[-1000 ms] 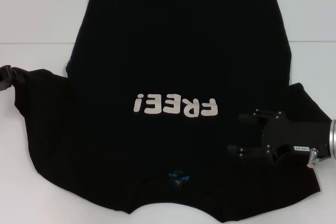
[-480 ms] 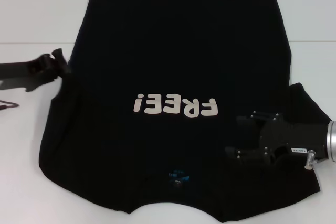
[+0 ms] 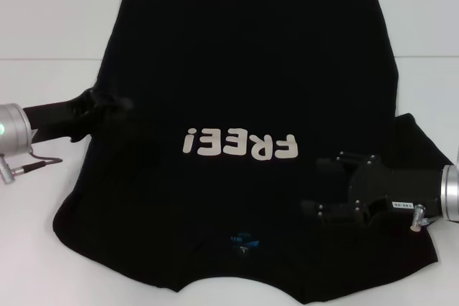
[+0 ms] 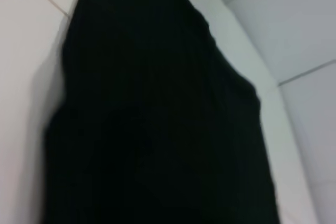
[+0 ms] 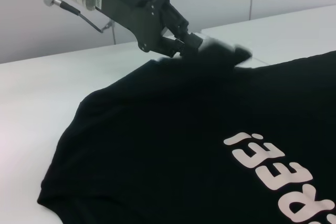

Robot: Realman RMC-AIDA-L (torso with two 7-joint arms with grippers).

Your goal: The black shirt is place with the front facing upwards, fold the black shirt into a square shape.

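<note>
The black shirt (image 3: 244,69) lies front up on the white table, its white "FREE!" letters (image 3: 240,145) upside down to me and its blue neck label (image 3: 242,241) near the front edge. My left gripper (image 3: 115,105) is shut on the shirt's left sleeve and holds it over the shirt's left side. The right wrist view shows it (image 5: 220,53) pinching the cloth (image 5: 173,145). My right gripper (image 3: 319,185) is open and empty, just above the shirt's right side beside the letters. In the left wrist view, black cloth (image 4: 157,129) fills the middle, with white table on both sides.
The white table (image 3: 43,19) shows to the left, right and behind the shirt. The shirt's right sleeve (image 3: 419,148) lies spread out under my right arm. A thin cable (image 3: 36,165) hangs from the left wrist.
My left gripper has moved right from the table's left edge, pulling the left sleeve in over the shirt's body. My right gripper has shifted slightly left.
</note>
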